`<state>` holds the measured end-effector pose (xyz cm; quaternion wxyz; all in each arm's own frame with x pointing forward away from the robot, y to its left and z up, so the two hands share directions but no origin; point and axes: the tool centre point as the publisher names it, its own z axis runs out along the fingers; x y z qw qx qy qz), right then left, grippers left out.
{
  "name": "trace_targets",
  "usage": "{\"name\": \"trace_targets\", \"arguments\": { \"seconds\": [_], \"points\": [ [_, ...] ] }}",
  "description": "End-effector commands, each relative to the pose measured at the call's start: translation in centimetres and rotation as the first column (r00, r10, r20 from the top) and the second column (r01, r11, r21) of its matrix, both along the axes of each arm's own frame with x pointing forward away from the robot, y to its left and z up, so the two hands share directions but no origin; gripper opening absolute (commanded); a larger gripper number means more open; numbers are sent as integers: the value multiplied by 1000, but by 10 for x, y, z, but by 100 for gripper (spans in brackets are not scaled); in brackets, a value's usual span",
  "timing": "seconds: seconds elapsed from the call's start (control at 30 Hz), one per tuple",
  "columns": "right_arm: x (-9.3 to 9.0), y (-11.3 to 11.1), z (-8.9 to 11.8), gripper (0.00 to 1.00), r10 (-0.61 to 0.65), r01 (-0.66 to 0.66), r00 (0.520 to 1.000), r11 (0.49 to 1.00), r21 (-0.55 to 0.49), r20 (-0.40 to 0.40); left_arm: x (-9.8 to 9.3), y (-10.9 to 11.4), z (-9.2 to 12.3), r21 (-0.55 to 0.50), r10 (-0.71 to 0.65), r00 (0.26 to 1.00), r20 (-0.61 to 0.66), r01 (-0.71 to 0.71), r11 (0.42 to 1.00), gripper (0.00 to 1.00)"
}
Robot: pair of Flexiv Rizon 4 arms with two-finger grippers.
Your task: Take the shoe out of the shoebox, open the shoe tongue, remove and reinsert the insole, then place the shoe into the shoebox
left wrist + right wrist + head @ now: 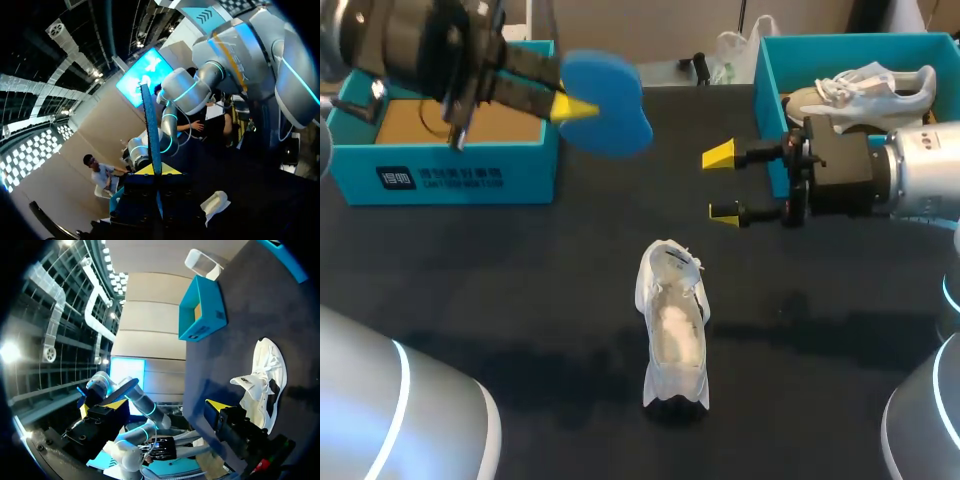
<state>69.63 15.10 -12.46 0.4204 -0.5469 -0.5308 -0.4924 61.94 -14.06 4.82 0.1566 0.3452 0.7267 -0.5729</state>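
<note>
My left gripper (pixel 576 108) is up at the back left, shut on a blue insole (pixel 610 100) that hangs in the air to the right of the left shoebox. The left wrist view has the insole (pixel 151 125) edge-on, rising from between that gripper's (pixel 159 171) yellow tips. A white shoe (pixel 672 325) stands on the black table near the middle, tongue pulled open, also visible as the shoe (pixel 216 202) and the shoe (pixel 262 375). My right gripper (pixel 723 184) is open and empty, level above the table, behind and to the right of the shoe.
A teal shoebox (pixel 440 170) stands at the back left, its cardboard floor showing. A second teal shoebox (pixel 765 80) at the back right holds another white shoe (pixel 875 85). Bare black table (pixel 520 290) surrounds the shoe.
</note>
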Motion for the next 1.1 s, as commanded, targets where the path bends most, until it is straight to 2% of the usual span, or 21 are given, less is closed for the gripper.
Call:
{"name": "trace_targets", "arguments": {
  "seconds": [0.03, 0.37, 0.4, 0.5, 0.53, 0.6, 0.63, 0.7, 0.73, 1.1],
  "points": [
    [0, 2, 0, 100, -2, 2, 1000, 1000, -2, -1, -8, 3, -15, 10, 26, 743, 669, -44, 999, 0],
    [0, 2, 0, 100, -2, 2, 1000, 1000, -2, -1, -8, 3, -15, 10, 26, 743, 669, -44, 999, 0],
    [0, 2, 0, 100, -2, 2, 1000, 1000, -2, -1, -1, 6, -18, -13, 35, 739, 673, -36, 999, 0],
    [0, 2, 0, 100, -2, 2, 1000, 1000, -2, -1, 15, 15, -26, -65, 72, 698, 713, -36, 997, 0],
    [0, 2, 0, 100, -2, 2, 1000, 1000, -2, -1, 20, 16, -29, -80, 84, 664, 743, -36, 996, 0],
    [0, 2, 0, 100, -2, 2, 1000, 1000, -2, -1, 29, 19, -35, -163, 140, 648, 749, -25, 986, 0],
    [0, 2, 0, 100, -2, 2, 1000, 1000, -2, -1, 32, 20, -39, -224, 175, 613, 770, 3, 975, 0],
    [0, 2, 0, 100, -2, 2, 1000, 1000, -2, -1, 37, 18, -51, -216, 153, 543, 826, 53, 975, 0],
    [0, 2, 0, 100, -2, 2, 1000, 1000, -2, -1, 37, 17, -57, -243, 161, 530, 832, 88, 966, 0],
    [0, 2, 0, 100, -2, 2, 1000, 1000, -2, -1, 37, 17, -57, -243, 161, 530, 832, 88, 966, 0]
  ]
}}
